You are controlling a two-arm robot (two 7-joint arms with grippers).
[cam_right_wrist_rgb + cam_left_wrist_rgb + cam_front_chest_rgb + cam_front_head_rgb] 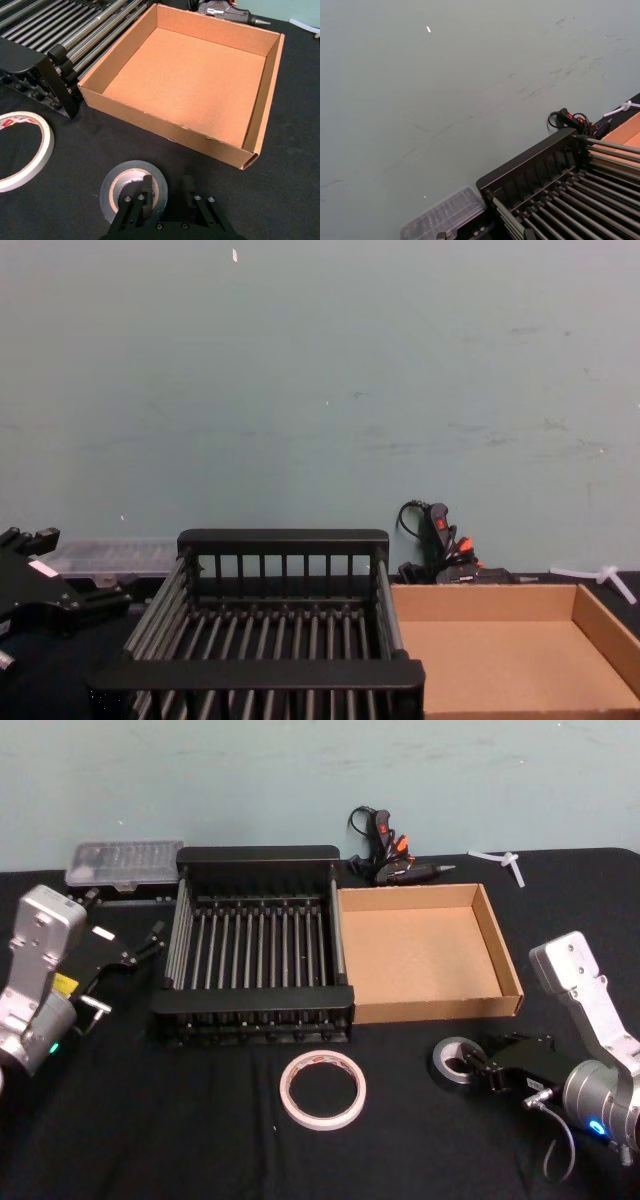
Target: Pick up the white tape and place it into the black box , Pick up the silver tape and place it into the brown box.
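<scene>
Black cloth covers my table (200, 1140) beneath a pale teal wall (320, 370). The black box (255, 1010) and brown box (500, 960) sit mid-frame, both empty. At lower centre lies the white tape (322, 1089). My right wrist view shows the right gripper (165, 187), jaws straddling the silver tape's (117, 182) rim. At left, the left gripper (140, 952) hovers, jaws wide open.

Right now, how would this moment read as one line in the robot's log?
right gripper: straddling silver tape rim, not lifted | left gripper: idle beside black box | white tape: on table | brown box: empty
</scene>
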